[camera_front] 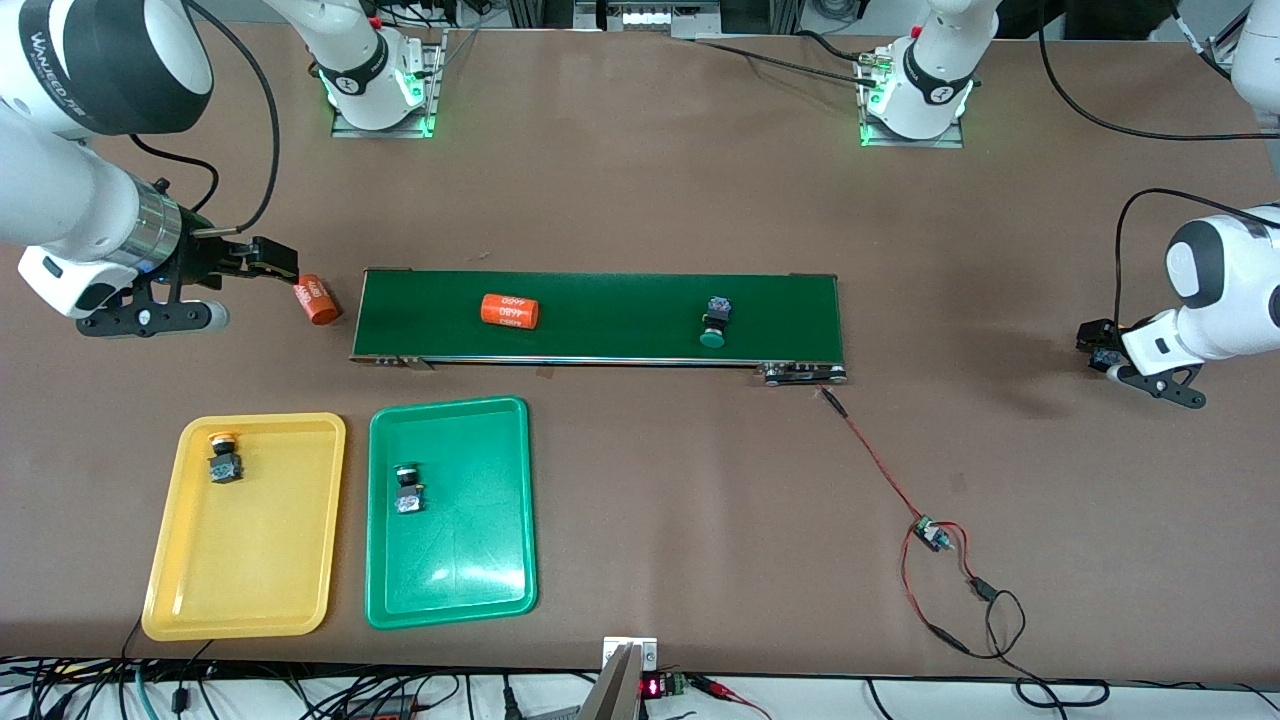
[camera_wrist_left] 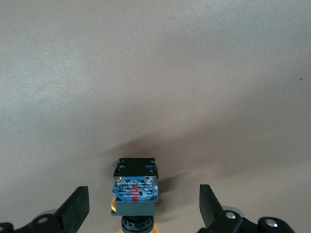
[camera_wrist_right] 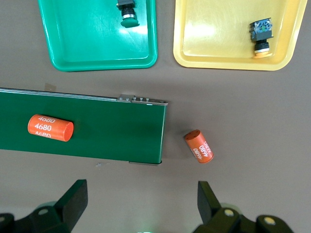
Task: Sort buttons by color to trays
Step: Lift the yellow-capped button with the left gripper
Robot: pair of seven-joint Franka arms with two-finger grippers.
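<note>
Up at the left arm's end of the table, the left gripper (camera_wrist_left: 144, 206) hung low over the bare brown table (camera_front: 640, 200) with its two fingers spread wide, holding nothing; between them on the table lay a yellow-capped button (camera_wrist_left: 135, 190), black-bodied, its blue and red contact end showing. The right gripper (camera_front: 268, 262) waited over the table at the right arm's end, fingers likewise wide and empty, beside an orange cylinder (camera_front: 317, 299) with white print lying just off the conveyor belt (camera_front: 600, 316). On that long dark-green belt lay a second orange cylinder (camera_front: 510, 311) and, toward the left arm's end, a green-capped button (camera_front: 715, 325) on its side. Nearer the front camera sat two shallow trays side by side. The yellow tray (camera_front: 245, 590) held one yellow-capped button (camera_front: 224, 458) near its corner farthest from the camera. The green tray (camera_front: 450, 590) held one green-capped button (camera_front: 407, 491), tipped over.
</note>
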